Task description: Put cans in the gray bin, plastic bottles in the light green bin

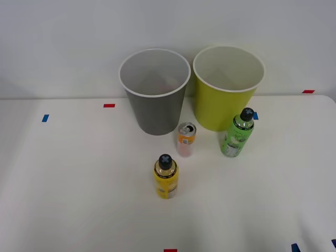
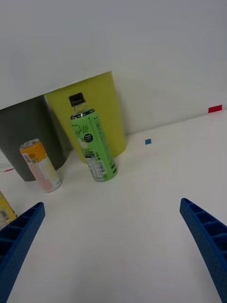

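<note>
We see the jaws spread wide and empty, with the green bottle (image 2: 92,142) upright at frame centre-left before the light green bin (image 2: 90,113). We judge it light, smooth and tippable; we recommend gripping mid-label, below the cap

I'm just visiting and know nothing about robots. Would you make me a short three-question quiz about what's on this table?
1. True or false: the orange and pink can stands upright on the table.
2. Which bin is nearer the green bottle? A) the gray bin B) the light green bin
3. Fill in: the yellow bottle has a ___ cap.

Key: 1 true. 2 B. 3 black.

The right end effector is open and holds nothing.
</note>
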Tool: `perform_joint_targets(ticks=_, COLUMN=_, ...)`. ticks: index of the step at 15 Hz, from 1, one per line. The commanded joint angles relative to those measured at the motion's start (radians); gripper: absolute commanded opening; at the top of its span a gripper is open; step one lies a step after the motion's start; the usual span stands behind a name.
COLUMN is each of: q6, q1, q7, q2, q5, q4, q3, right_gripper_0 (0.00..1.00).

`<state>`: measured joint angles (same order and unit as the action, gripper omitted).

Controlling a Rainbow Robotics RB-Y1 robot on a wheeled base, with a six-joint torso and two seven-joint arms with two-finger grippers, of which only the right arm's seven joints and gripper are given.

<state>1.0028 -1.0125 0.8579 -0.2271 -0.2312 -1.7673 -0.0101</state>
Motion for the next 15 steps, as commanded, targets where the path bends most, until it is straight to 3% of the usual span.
perform_joint_targets(ticks=1, q6=0.011, q1=-0.006, q7=-0.005, q2=0.012, q5=-0.022, q4=0.000, q3=-0.005, right_gripper_0=0.99)
perform_joint_targets(ticks=15, q6=0.043, q1=-0.001, q7=-0.008, q2=-0.038, q5=-0.011, q4=0.000, q3=-0.024, right_gripper_0=0.98)
